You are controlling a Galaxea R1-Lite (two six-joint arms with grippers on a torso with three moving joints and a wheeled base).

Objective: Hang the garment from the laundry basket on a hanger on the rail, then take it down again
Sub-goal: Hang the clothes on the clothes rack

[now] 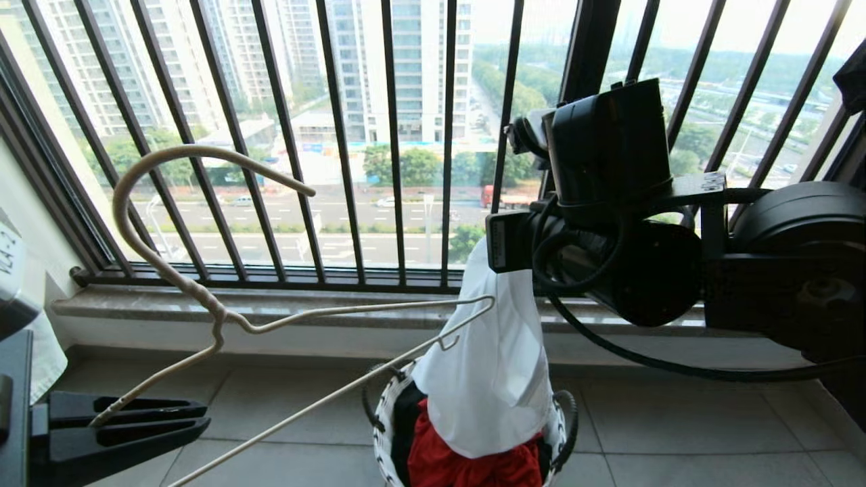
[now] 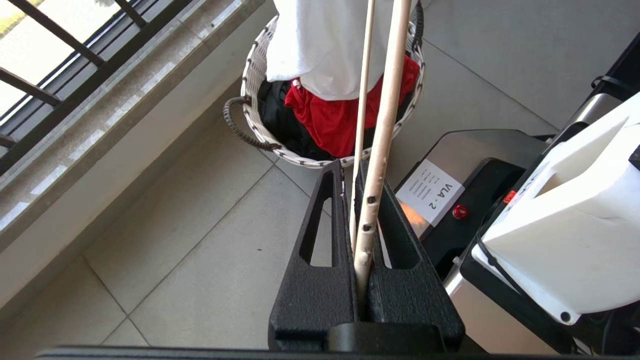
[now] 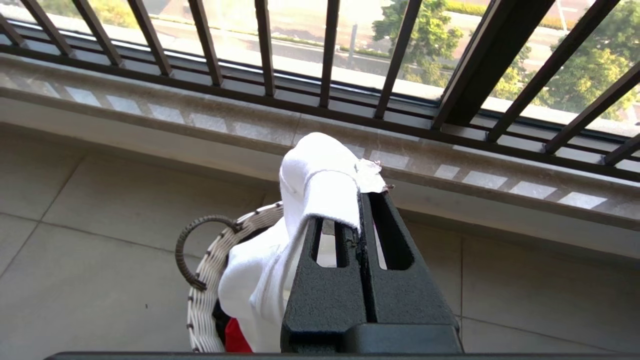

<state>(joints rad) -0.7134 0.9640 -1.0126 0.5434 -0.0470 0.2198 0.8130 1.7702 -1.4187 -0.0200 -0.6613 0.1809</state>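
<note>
The white garment (image 1: 490, 365) hangs pulled up out of the round woven laundry basket (image 1: 382, 419), its lower end still inside. My right gripper (image 3: 361, 197) is shut on the garment's (image 3: 310, 180) top fold above the basket (image 3: 205, 280). My left gripper (image 1: 196, 416) at the lower left is shut on one arm of the cream wire hanger (image 1: 223, 318). The hanger's hook curves up to the left, and its far arm tip ends beside the garment's left edge. In the left wrist view the hanger (image 2: 382, 130) runs out from between the shut fingers of the left gripper (image 2: 348, 167). The rail is out of view.
A red cloth (image 1: 467, 467) and a black cloth (image 1: 406, 419) lie in the basket. The black barred window railing (image 1: 392, 135) and a stone sill (image 1: 270, 304) stand just behind it. My base with a white label (image 2: 435, 192) is close on the basket's near side.
</note>
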